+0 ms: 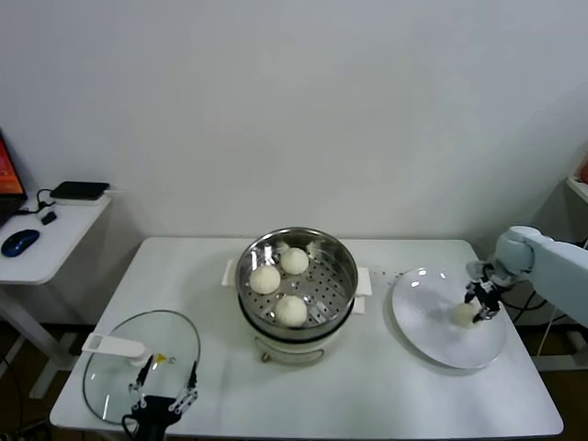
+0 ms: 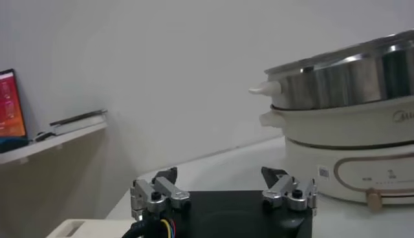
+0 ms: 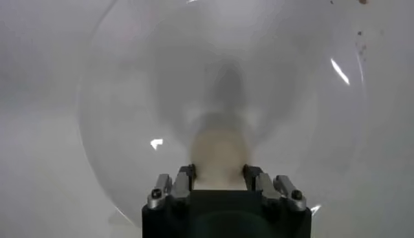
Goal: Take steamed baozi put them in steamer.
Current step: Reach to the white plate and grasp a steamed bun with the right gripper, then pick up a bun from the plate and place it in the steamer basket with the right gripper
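Observation:
Three baozi lie in the shiny steamer at the table's middle. The steamer's side also shows in the left wrist view. A fourth baozi is on the white plate at the right. My right gripper is over the plate, its fingers closing on both sides of that baozi. In the right wrist view the gripper has the plate beneath it. My left gripper is parked open and empty at the front left; it also shows in the left wrist view.
A round glass lid with a white handle lies at the front left, under the left gripper. A side table with a mouse and a black box stands to the left. A wall is behind.

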You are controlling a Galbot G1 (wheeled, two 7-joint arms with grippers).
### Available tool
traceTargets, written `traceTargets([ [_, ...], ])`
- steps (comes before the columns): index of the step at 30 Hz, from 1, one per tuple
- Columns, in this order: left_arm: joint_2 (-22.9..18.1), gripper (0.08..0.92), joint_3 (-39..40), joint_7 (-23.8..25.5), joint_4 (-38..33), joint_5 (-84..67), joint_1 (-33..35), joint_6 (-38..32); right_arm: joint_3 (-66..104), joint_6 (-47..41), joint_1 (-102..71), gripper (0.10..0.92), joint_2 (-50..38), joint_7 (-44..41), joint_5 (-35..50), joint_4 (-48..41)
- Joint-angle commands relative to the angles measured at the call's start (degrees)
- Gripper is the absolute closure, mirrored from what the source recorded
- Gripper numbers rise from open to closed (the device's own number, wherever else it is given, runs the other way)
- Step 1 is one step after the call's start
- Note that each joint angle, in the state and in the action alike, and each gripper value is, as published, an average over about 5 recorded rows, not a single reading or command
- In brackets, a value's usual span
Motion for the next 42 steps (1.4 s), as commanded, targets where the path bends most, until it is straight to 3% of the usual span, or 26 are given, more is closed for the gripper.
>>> traceTargets([
  [1,0.19,0.177,-0.02,0.04,-0.35,-0.08,0.31,0.05,-13.32,-1.72,14.23,0.504,-1.63,-0.58,8.58,7.69],
  [10,0.64,0.177,-0.15,0.09,-0.75,-0.58,0.41,0.04,-35.81,-6.53,43.52,0.503,3.51,-1.31,27.95,20.52],
  [24,1.09,0.177,-0.32,0.35,-1.5,-1.62,-0.16,0.88,-30.39,-18.19,52.83,0.484,16.39,3.98,46.32,33.65],
  [31,0.92,0.177,-0.37,0.36,-1.35,-1.8,-0.17,0.9,-25.65,-21.1,44.65,0.482,20.39,7.61,46.95,33.38],
  [42,0.73,0.177,-0.79,0.36,-0.4,-1.93,-0.52,1.02,-24.0,-22.53,32.79,0.46,22.21,10.9,40.8,28.44],
])
